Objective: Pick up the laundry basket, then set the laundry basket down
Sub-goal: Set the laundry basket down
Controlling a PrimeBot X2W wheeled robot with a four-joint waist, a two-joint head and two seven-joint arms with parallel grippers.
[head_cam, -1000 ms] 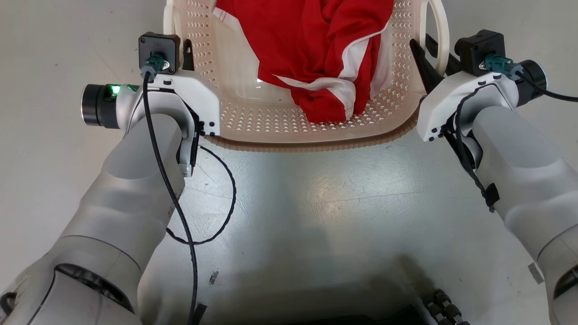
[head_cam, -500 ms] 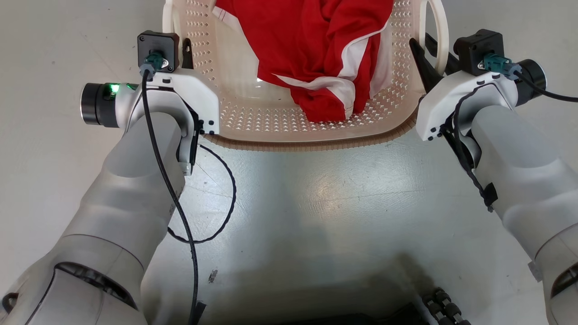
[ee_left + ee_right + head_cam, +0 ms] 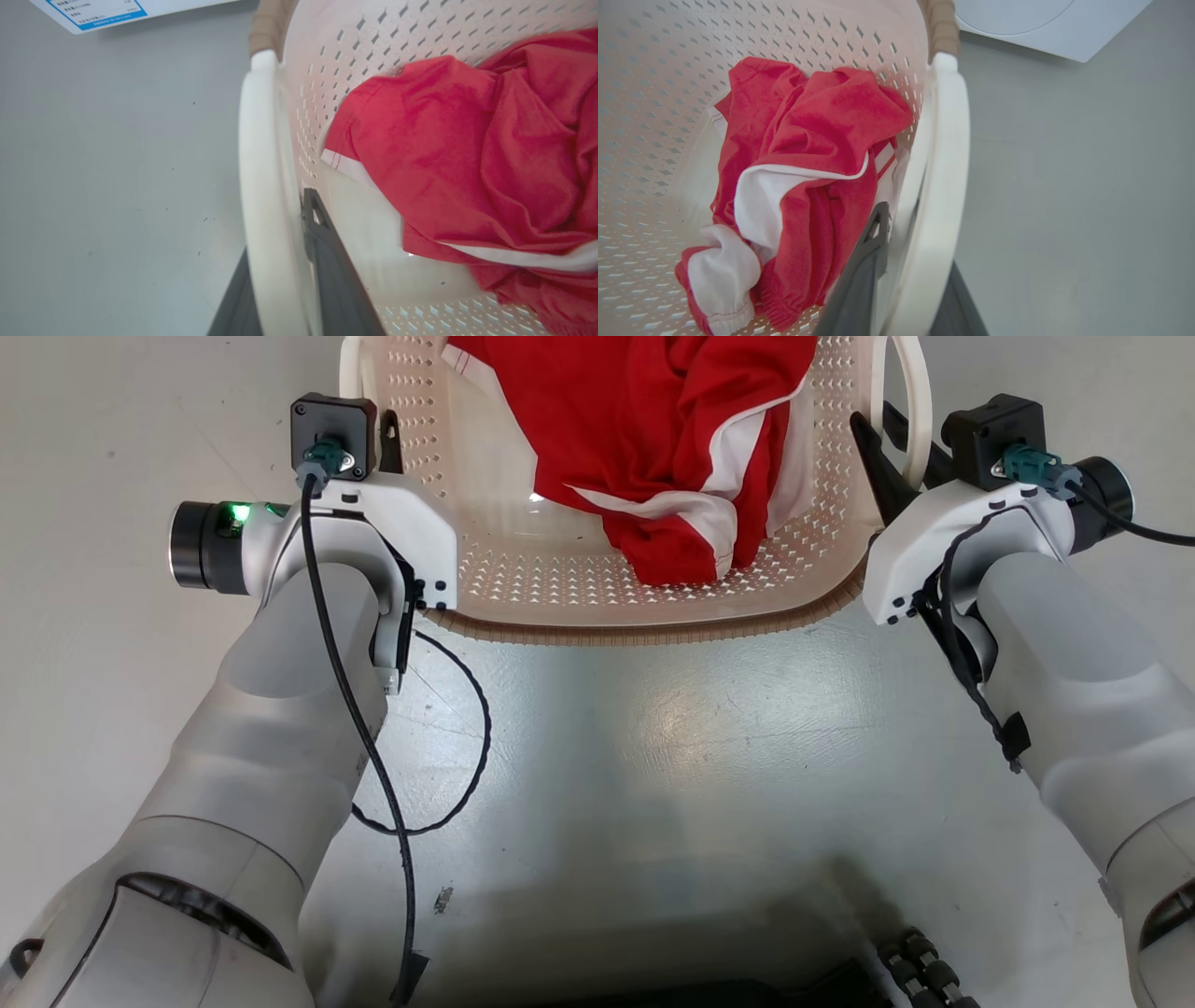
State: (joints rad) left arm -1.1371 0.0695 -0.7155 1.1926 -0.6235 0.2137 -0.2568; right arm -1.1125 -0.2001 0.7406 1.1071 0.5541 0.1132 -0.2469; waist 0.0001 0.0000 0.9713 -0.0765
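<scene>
Laundry basket (image 3: 653, 633) sat between your two pincers, its brown rim nearest you.
Left gripper (image 3: 280, 261) clamped on left loop handle (image 3: 261, 186), one finger inside, one outside.
Right gripper (image 3: 887, 441) likewise on right loop handle (image 3: 943, 163).
Judged thin perforated plastic: light, somewhat flexy. Smooth handles may slip, so hold both and keep level.
Red garment (image 3: 653, 429) lay inside: soft, little weight.
White appliance (image 3: 1041, 23) stood beyond right fingertips, apart.
Black cable (image 3: 471, 709) looped behind left pincer; you should mind snagging.
Couldn't tell whether base cleared floor.

One printed label (image 3: 100, 11) at the top corner of the left wrist view, white with a blue edge; small lines of print, too blurred to read.
</scene>
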